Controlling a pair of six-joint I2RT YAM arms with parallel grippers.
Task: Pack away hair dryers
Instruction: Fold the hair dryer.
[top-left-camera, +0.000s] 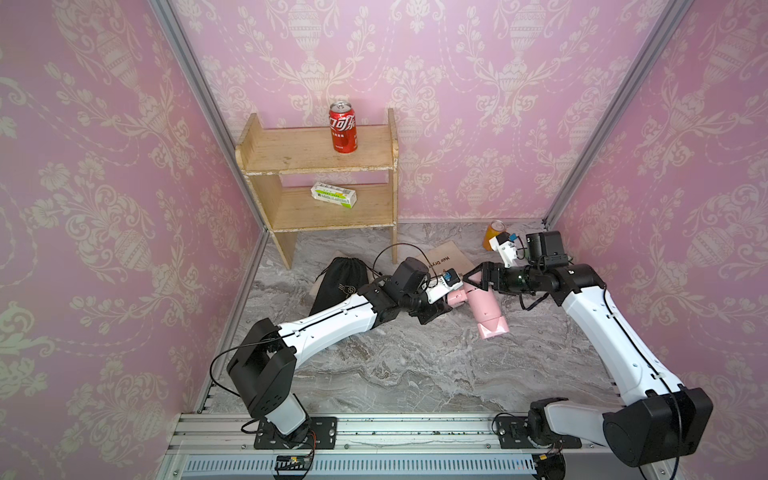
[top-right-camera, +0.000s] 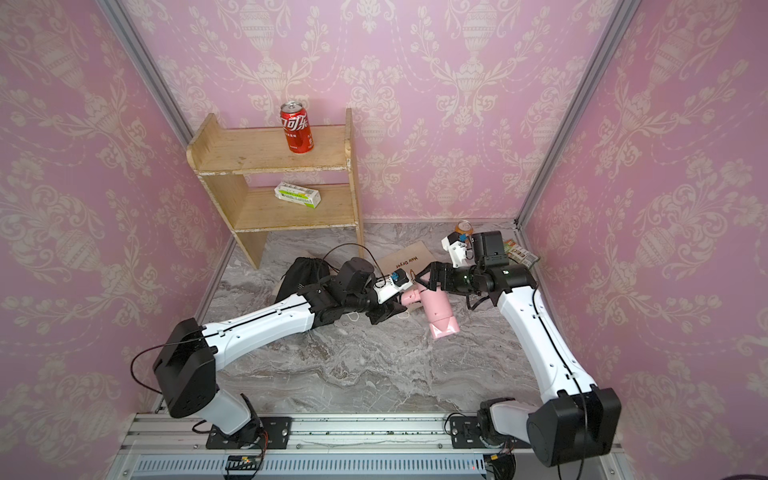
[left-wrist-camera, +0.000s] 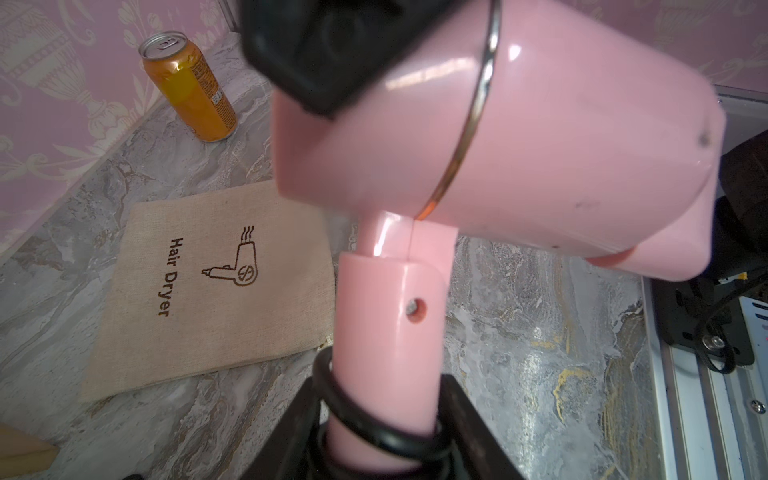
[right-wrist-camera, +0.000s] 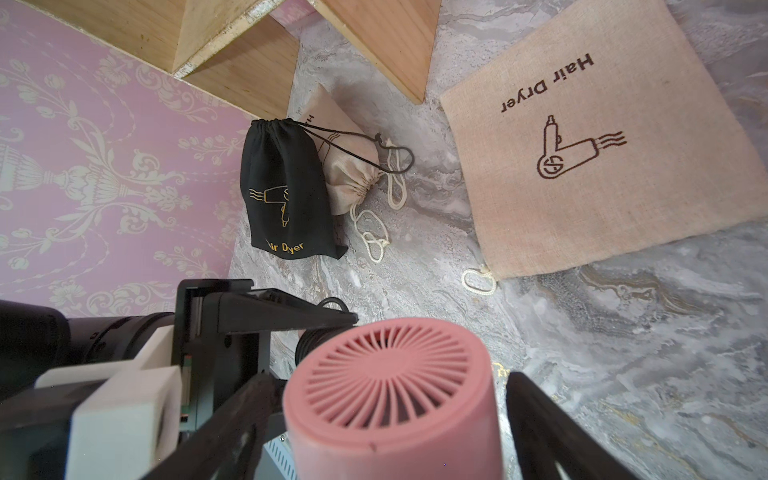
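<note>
Overhead, pink dryer (top-left-camera: 484, 305) mid-floor between left gripper (top-left-camera: 446, 305) and right gripper (top-left-camera: 478, 277), beige pouch (top-left-camera: 446, 259) reading "Hair Dryer" behind, left wrist, fingers (left-wrist-camera: 473, 436) clamped on cord-wrapped handle, glossy barrel, right wrist, fingers (right-wrist-camera: 540, 415) wide astride rear grille, black pouch (right-wrist-camera: 286, 191) likewise labelled.

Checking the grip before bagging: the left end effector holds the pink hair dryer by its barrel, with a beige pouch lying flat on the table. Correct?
Not the barrel. The left wrist view shows the left end effector holding the pink hair dryer by its handle. The beige pouch does lie flat on the table.
</note>
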